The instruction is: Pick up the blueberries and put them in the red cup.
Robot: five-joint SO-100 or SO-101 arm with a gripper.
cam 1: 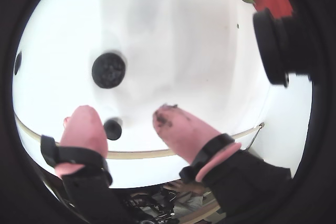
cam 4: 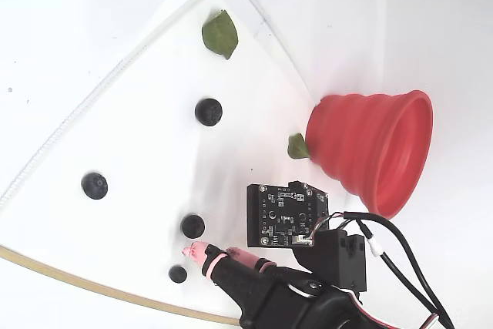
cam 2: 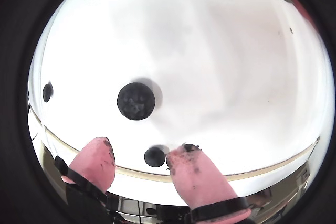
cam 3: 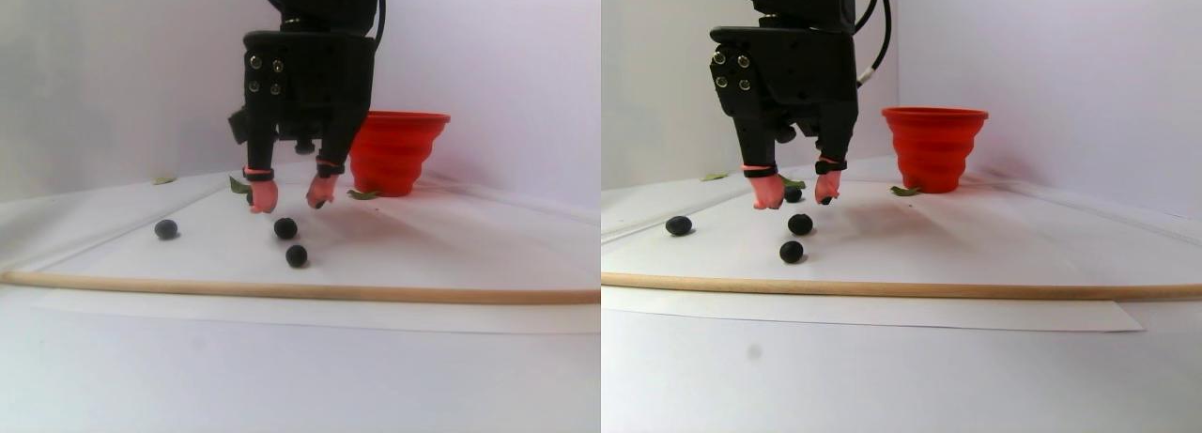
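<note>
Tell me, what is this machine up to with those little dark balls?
A small robot arm is gathering blueberries for the red cup. Its pincer hangs open and empty just above the table, pink fingertips on either side of the smallest berry. A bigger berry lies just beyond. All four berries lie on the white sheet; none can be seen in the cup.

Open tool (cam 3: 290,198) above blueberries (cam 3: 285,228), red cup (cam 3: 398,152) behind

Red cup (cam 4: 362,152) — ribbed, matt, silicone-like
</note>
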